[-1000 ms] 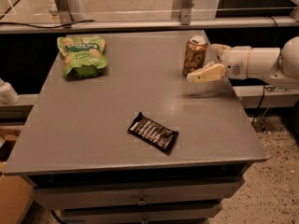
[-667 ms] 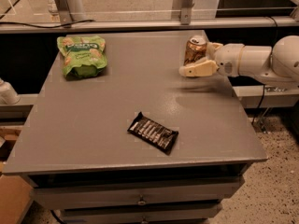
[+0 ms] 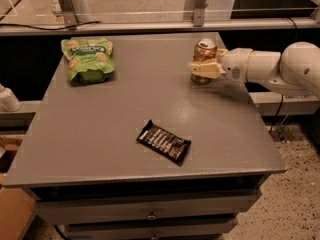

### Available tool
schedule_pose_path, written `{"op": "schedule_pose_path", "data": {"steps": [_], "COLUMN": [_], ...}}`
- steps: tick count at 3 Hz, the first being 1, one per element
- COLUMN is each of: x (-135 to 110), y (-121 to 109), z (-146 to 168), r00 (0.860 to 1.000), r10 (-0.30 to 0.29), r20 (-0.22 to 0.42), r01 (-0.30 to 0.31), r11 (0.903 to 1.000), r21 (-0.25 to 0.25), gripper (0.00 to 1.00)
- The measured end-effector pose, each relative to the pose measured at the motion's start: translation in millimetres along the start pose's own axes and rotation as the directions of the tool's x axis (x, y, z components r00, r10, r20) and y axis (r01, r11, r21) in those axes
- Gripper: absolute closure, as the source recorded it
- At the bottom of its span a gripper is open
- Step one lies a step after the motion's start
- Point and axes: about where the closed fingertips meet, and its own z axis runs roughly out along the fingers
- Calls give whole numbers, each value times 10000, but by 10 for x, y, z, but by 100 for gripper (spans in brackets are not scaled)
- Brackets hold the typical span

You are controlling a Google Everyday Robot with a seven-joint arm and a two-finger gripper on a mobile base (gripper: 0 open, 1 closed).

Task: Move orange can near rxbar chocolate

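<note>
The orange can [image 3: 205,51] stands upright near the table's far right edge. My gripper [image 3: 200,69] reaches in from the right on its white arm [image 3: 270,66] and sits at the can's lower half, covering part of its front. The rxbar chocolate [image 3: 164,141], a flat dark wrapper with white print, lies at the front middle of the table, well apart from the can and the gripper.
A green snack bag [image 3: 87,59] lies at the table's far left. The grey table [image 3: 90,134] has drawers below its front edge. A rail with metal posts [image 3: 198,4] runs behind the table. A cardboard box [image 3: 12,214] sits on the floor at the left.
My gripper has moved left and in, from beside the can's right front to around the can's lower half. The can has shifted slightly left; the bar and the bag have not moved.
</note>
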Motion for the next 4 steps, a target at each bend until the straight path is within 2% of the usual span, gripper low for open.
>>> {"op": "schedule_pose_path", "data": {"steps": [1, 2, 3, 4], "x": [-30, -115, -226, -341], "y": [-2, 52, 270, 624], "z": [-38, -164, -390, -599], "r00": [9997, 9983, 9948, 9937], "r10": [219, 539, 996, 1084], "r20": [112, 213, 228, 282], "r01": [-219, -536, -983, -1045], "r11": [9998, 9985, 9936, 9880], "r21": [16, -121, -551, -1140], "gripper": [87, 100, 100, 100]}}
